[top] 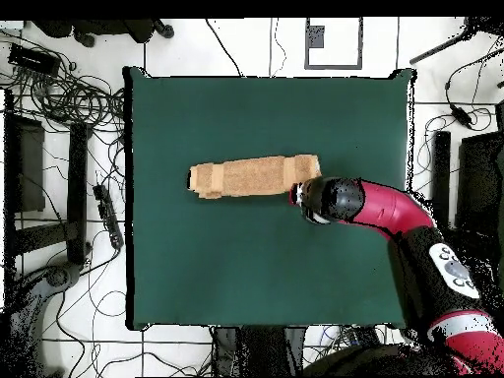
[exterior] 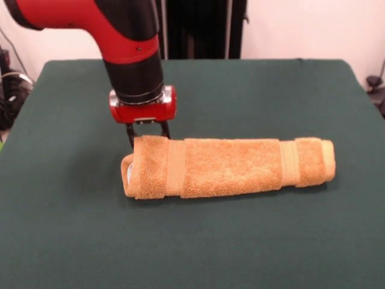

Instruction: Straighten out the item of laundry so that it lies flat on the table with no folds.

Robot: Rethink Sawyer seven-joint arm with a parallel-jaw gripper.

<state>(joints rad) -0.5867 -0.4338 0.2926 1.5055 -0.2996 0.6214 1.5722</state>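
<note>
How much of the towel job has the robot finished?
Nothing looks done: the towel lies on the green table folded into a long narrow strip. In hand: the gripper is down at the strip's end, behind its edge; a grip can't be confirmed. Left: opening every fold so it lies flat.

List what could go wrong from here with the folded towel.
1. The pincer is at the far edge of the towel's left end in the front view; it may catch several layers, so the folds stay.
2. A sideways pull could drag the whole towel across the table rather than open it.
</note>
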